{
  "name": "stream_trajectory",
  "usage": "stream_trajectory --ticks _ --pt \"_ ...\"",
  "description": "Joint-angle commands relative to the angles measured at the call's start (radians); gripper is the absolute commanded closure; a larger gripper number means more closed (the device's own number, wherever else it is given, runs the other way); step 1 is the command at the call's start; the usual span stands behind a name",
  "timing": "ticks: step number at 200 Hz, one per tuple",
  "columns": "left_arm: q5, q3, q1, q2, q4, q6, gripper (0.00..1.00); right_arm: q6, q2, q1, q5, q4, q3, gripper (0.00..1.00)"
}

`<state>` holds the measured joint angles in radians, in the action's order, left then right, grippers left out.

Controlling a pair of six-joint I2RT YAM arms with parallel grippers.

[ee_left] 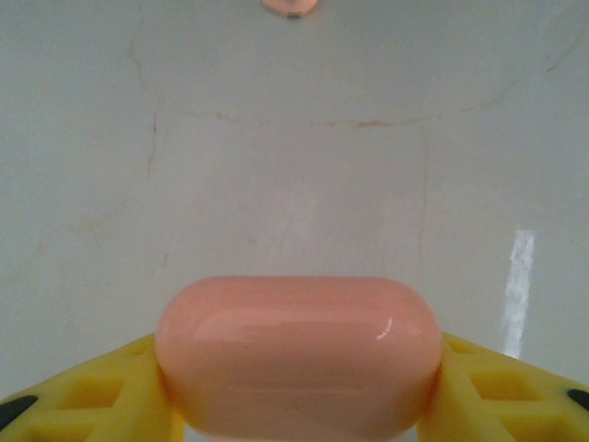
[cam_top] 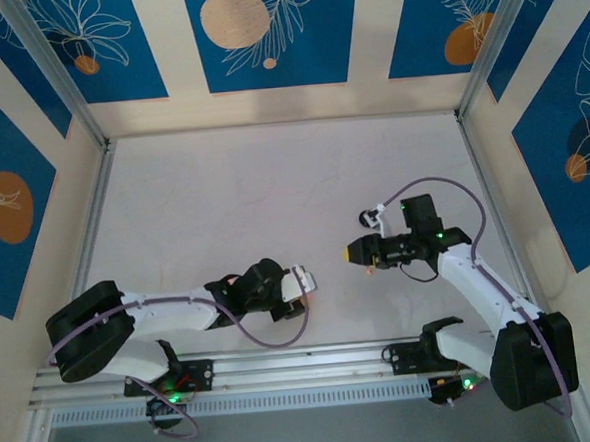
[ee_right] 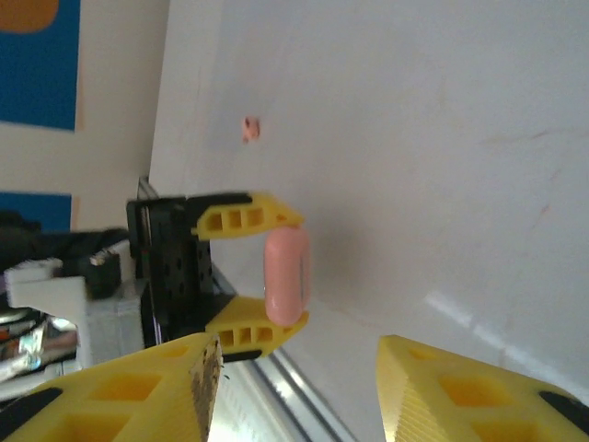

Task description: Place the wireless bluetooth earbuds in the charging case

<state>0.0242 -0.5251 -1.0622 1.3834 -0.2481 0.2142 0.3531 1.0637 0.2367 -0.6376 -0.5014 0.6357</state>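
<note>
Pink and glossy, the charging case [ee_left: 294,354] sits crosswise in the left hand [ee_left: 296,391]. One yellow finger [ee_left: 92,396] presses on each of its rounded ends, so the hand is about half closed and clamped on the case. A faint seam runs along the case's near face. The case is held low over the pale, hairline-cracked worktop [ee_left: 294,184]. From the case, a small pink piece [ee_left: 292,7] with a dark mark lies on the worktop at 12 o'clock, well apart. Seen from overhead, the right hand [cam_top: 357,249] is at 2 o'clock from the left hand, near it but not touching. Its yellow fingers [ee_right: 175,387] stand spread with nothing between them.
</note>
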Motion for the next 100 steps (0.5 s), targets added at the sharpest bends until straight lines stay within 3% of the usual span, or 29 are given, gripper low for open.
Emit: stream_trajectory --ticks 1,100 --pt "0.046 0.010 0.005 -0.015 -0.158 0.067 0.51 0.034 0.005 0.081 0.017 0.033 -0.015 0.51" --pt "0.077 -0.029 0.005 0.031 -0.175 0.034 0.52 0.119 0.080 0.239 0.049 0.166 -0.062 0.52"
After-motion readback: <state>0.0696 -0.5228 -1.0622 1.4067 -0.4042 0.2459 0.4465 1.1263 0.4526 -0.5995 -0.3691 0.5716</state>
